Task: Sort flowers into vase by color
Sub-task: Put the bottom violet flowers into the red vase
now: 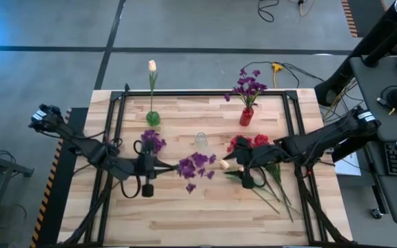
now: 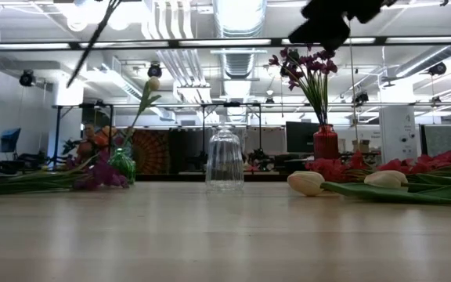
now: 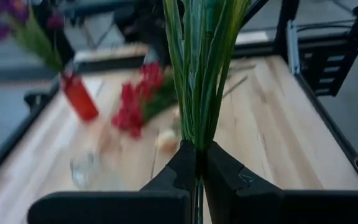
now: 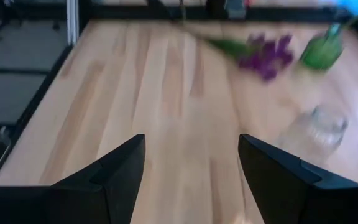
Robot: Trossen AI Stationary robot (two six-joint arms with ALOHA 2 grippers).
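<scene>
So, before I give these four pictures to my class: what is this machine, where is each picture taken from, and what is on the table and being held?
It is a robot with two dark arms at a wooden table. One picture looks down from above, one looks level across the tabletop, and two come from cameras on the wrists. The left gripper is shut on a purple flower's green stem, its blossoms seen from above. The right gripper is open and empty. A green vase holds a cream tulip, a red vase holds purple flowers, and a clear vase holds no flowers. Red flowers lie loose on the table.
</scene>
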